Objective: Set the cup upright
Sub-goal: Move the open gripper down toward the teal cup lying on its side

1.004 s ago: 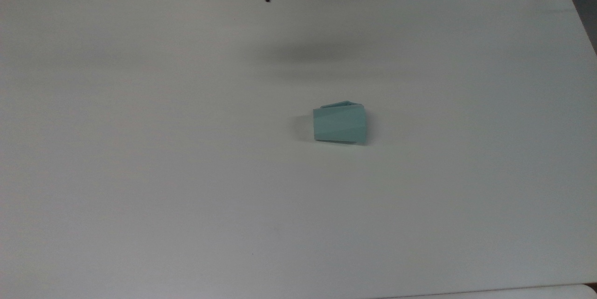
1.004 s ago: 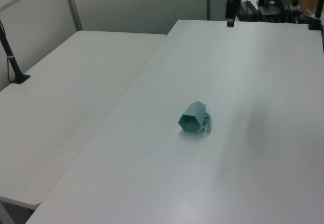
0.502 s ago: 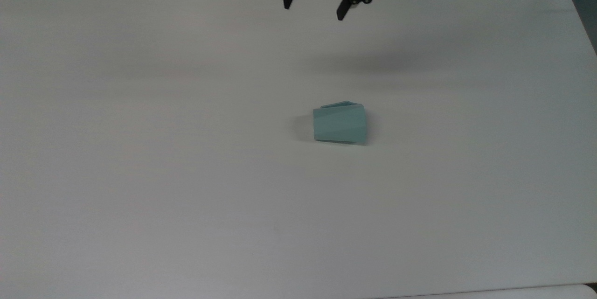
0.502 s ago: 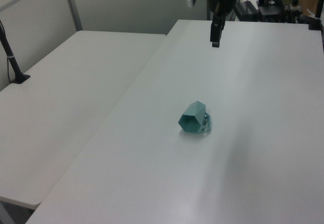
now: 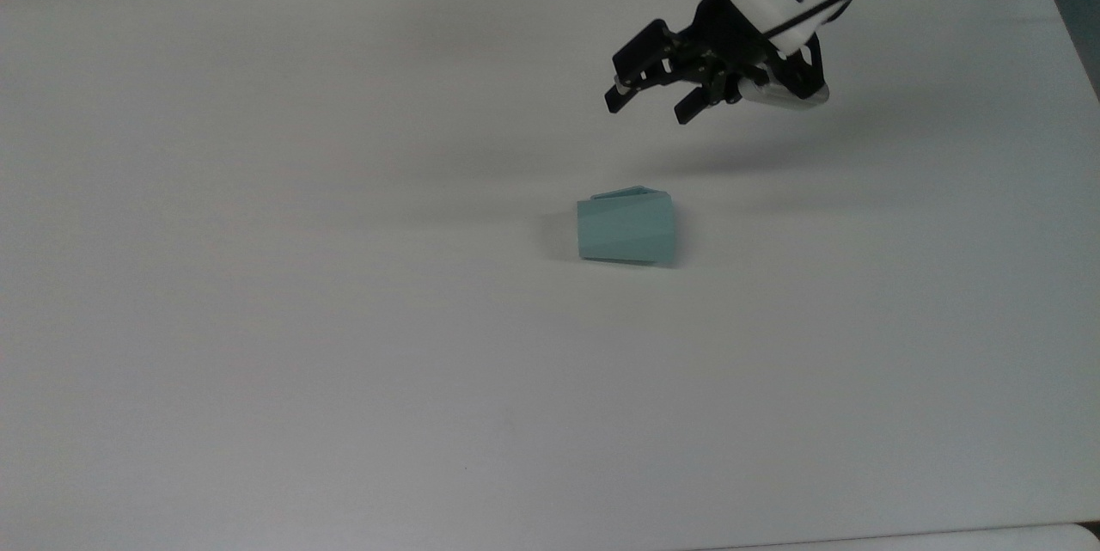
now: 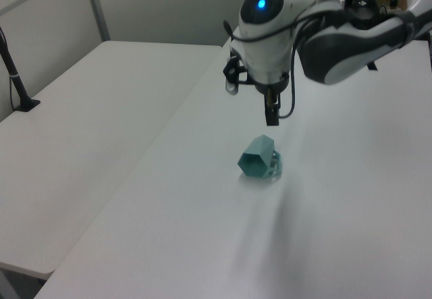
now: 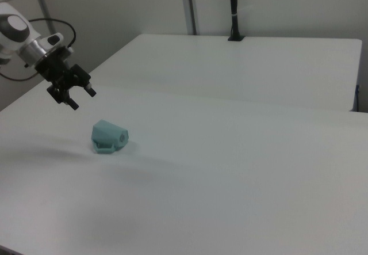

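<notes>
One cup [image 5: 626,229] lies on its side near the middle of the white surface [image 5: 344,362], its handle [image 6: 274,166] against the surface and its mouth toward the top view's right. In the left view its mouth faces the camera, so the interior is visible. Beyond it, apart and raised, the gripper [image 5: 653,105] hangs with fingers spread, holding nothing. In the left view the fingers overlap into one dark tip.
</notes>
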{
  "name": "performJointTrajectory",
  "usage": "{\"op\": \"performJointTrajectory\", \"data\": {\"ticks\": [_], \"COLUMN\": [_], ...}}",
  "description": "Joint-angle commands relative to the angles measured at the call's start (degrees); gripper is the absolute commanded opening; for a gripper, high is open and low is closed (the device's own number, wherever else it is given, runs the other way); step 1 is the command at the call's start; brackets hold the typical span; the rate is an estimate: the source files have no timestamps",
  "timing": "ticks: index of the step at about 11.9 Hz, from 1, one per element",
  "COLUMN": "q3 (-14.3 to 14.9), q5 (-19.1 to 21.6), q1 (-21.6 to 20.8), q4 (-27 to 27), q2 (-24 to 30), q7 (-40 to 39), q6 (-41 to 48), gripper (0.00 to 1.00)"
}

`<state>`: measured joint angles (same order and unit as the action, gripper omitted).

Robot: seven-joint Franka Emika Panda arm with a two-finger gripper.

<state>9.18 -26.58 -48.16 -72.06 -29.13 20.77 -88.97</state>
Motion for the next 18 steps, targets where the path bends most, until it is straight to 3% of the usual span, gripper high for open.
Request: {"op": "performJointTrajectory", "data": {"ticks": [1,4,6,11,14,18], "q3": [0.58,-0.04,-0.22,0.31,0.14,0.05], "q5": [-7.84,-11.64,-12.00,-13.49,-19.72,-20.88], "q1": [-2.55,-2.81,-3.60,-6.94,-6.95,-6.77], "q4": [3.24,4.11,6.92,7.46,8.16,7.90], "q2": [-3.56,-7.07,-11.37,-15.25,-18.33,-20.26], "q7": [1.46,5.15,6.82,7.88,18.39,22.55], "q6": [-1.62,-5.59,-6.39,-2.97,-1.47,0.56], "gripper": [1.00,1.00,1.00,1.00,1.00,1.00]}}
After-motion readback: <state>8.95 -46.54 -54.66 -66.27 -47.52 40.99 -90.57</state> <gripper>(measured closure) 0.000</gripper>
